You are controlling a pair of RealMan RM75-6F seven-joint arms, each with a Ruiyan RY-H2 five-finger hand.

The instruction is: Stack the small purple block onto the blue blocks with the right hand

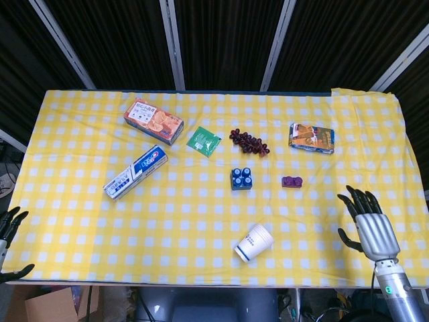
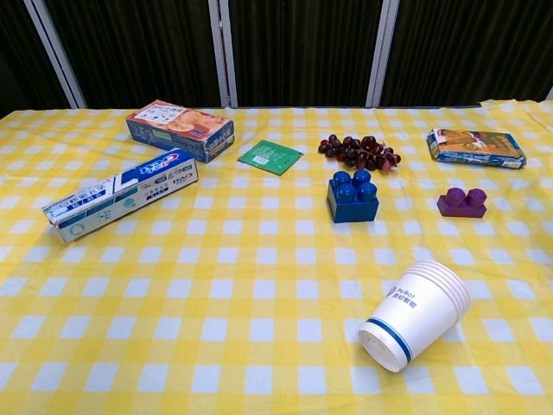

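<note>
The small purple block lies on the yellow checked cloth, to the right of the blue blocks. My right hand hovers over the table's front right part, fingers spread and holding nothing, well short of the purple block. At the front left corner, off the table's edge, my left hand shows only partly, its fingers apart and empty. Neither hand appears in the chest view.
A stack of paper cups lies on its side in front of the blocks. Grapes, a green packet, a toothpaste box, an orange snack box and a snack bag lie further back.
</note>
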